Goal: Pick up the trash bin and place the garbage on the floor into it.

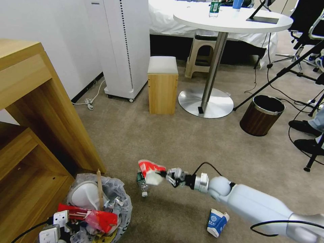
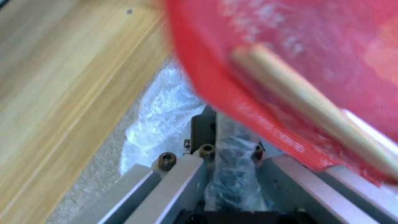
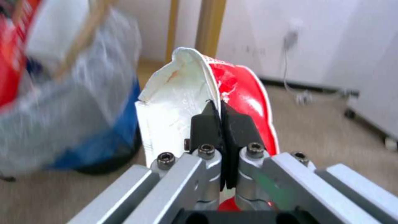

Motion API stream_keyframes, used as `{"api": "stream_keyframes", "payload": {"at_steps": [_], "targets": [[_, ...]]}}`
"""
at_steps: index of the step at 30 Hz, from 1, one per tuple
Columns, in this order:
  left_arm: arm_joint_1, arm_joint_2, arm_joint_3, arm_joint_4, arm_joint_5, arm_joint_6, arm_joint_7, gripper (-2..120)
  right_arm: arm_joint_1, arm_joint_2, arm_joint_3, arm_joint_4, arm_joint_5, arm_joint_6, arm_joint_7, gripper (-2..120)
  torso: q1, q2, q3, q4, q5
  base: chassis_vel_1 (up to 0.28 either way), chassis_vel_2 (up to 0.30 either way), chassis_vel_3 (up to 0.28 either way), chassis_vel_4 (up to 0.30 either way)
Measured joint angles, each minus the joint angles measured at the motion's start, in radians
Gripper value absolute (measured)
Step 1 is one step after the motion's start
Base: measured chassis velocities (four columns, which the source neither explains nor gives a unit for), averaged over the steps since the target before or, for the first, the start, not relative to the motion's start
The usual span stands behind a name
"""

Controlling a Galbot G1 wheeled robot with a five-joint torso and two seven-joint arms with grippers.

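Observation:
The trash bin (image 1: 116, 202), lined with a crinkly bag, sits low at my left beside the wooden shelf. In it lie a white slipper (image 1: 82, 195), a wooden stick (image 1: 100, 189) and red wrappers (image 1: 98, 216). My left gripper (image 1: 72, 225) is shut on the bin's bag-lined rim (image 2: 232, 161), under a red wrapper (image 2: 290, 62). My right gripper (image 1: 165, 176) holds a crushed red-white paper bowl (image 1: 150, 170) off the floor, with its fingers (image 3: 207, 124) shut on the bowl's rim. A green-label bottle (image 1: 141, 184) lies under the bowl. A blue-white carton (image 1: 217, 222) lies beneath my right forearm.
The wooden shelf unit (image 1: 40, 135) stands close on the left. Farther off are a wooden stool (image 1: 162, 84), a round table's steel base (image 1: 206, 101), a brown wood-grain bin (image 1: 261, 114), tripod legs and a person's shoes (image 1: 303, 128) at the right.

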Motion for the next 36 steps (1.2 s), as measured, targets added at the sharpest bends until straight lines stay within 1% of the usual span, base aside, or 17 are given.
{"api": "stream_keyframes", "payload": {"at_steps": [1, 3, 6, 8, 11, 12, 15, 16, 19, 20, 23, 24, 27, 29, 31, 36], "targets": [[0.011, 0.016, -0.015, -0.028, -0.021, 0.005, -0.014, 0, 0.012, -0.006, 0.005, 0.028, 0.024, 0.011, -0.022, 0, 0.0, 0.0, 0.0, -0.0001, 0.0003, 0.0, 0.0, 0.0, 0.0], [0.015, 0.021, -0.021, -0.041, -0.029, 0.008, -0.018, 0, 0.018, -0.006, 0.005, 0.039, 0.039, 0.014, -0.034, 0, 0.0, 0.0, 0.0, 0.0, 0.0004, 0.0, 0.0, 0.0, 0.0], [0.039, 0.038, -0.04, -0.094, -0.063, 0.031, -0.035, 0, 0.049, -0.001, -0.027, 0.111, 0.093, 0.019, -0.061, 0, 0.0, 0.0, 0.0, -0.0001, 0.0003, 0.0, 0.0, 0.0, 0.0], [0.044, 0.041, -0.043, -0.101, -0.068, 0.036, -0.037, 0, 0.053, 0.002, -0.034, 0.124, 0.096, 0.019, -0.068, 0, 0.0, 0.0, 0.0, 0.0, 0.0003, 0.0, 0.0, 0.0, 0.0], [0.073, 0.072, -0.083, -0.142, -0.109, 0.062, -0.053, 0, 0.08, 0.028, -0.072, 0.155, 0.107, 0.016, -0.081, 0, 0.0, 0.0, 0.0, 0.0, 0.0001, 0.0, 0.0, 0.0, 0.0], [0.073, 0.072, -0.083, -0.142, -0.109, 0.062, -0.053, 0, 0.08, 0.028, -0.072, 0.155, 0.107, 0.016, -0.081, 0, 0.0, 0.0, 0.0, 0.0, 0.0001, 0.0, 0.0, 0.0, 0.0], [0.145, 0.137, -0.176, -0.203, -0.2, 0.119, -0.094, 0, 0.131, 0.048, -0.127, 0.178, 0.149, 0.014, -0.106, 0, 0.0, 0.0, 0.0, 0.0, 0.0004, 0.0, 0.0, 0.0, 0.0], [0.145, 0.137, -0.176, -0.203, -0.2, 0.119, -0.094, 0, 0.131, 0.048, -0.127, 0.178, 0.149, 0.014, -0.106, 0, 0.0, 0.0, 0.0, 0.0, 0.0004, 0.0, 0.0, 0.0, 0.0], [0.192, 0.202, -0.25, -0.235, -0.294, 0.157, -0.129, 0, 0.2, 0.08, -0.183, 0.2, 0.195, 0.016, -0.137, 0, 0.0, 0.0, 0.0, -0.0002, 0.0001, 0.0, 0.0, 0.0, 0.0], [0.192, 0.202, -0.25, -0.235, -0.294, 0.157, -0.129, 0, 0.2, 0.08, -0.183, 0.2, 0.195, 0.016, -0.137, 0, 0.0, 0.0, 0.0, -0.0002, 0.0001, 0.0, 0.0, 0.0, 0.0], [0.192, 0.223, -0.256, -0.236, -0.341, 0.171, -0.143, 0, 0.261, 0.124, -0.228, 0.214, 0.212, 0.012, -0.145, 0, 0.0, 0.0, 0.0, 0.0001, -0.0002, 0.0, 0.0, 0.0, 0.0], [0.192, 0.223, -0.256, -0.236, -0.341, 0.171, -0.143, 0, 0.261, 0.124, -0.228, 0.214, 0.212, 0.012, -0.145, 0, 0.0, 0.0, 0.0, 0.0001, -0.0002, 0.0, 0.0, 0.0, 0.0], [0.175, 0.226, -0.235, -0.219, -0.35, 0.171, -0.148, 0, 0.287, 0.162, -0.284, 0.242, 0.256, -0.006, -0.121, 0, 0.0, 0.0, 0.0, 0.0001, -0.0002, 0.0, 0.0, 0.0, 0.0], [0.172, 0.226, -0.232, -0.217, -0.351, 0.171, -0.149, 0, 0.288, 0.167, -0.295, 0.247, 0.265, -0.01, -0.115, 0, 0.0, 0.0, 0.0, 0.0001, -0.0001, 0.0, 0.0, 0.0, 0.0], [0.16, 0.223, -0.225, -0.212, -0.354, 0.167, -0.156, 0, 0.277, 0.195, -0.347, 0.266, 0.301, -0.022, -0.082, 0, 0.0, 0.0, 0.0, -0.0001, 0.0, 0.0, 0.0, 0.0, 0.0], [0.161, 0.214, -0.226, -0.21, -0.353, 0.165, -0.157, 0, 0.239, 0.225, -0.375, 0.268, 0.309, -0.03, -0.057, 0, 0.0, 0.0, 0.0, 0.0, 0.0002, 0.0, 0.0, 0.0, 0.0]]}}
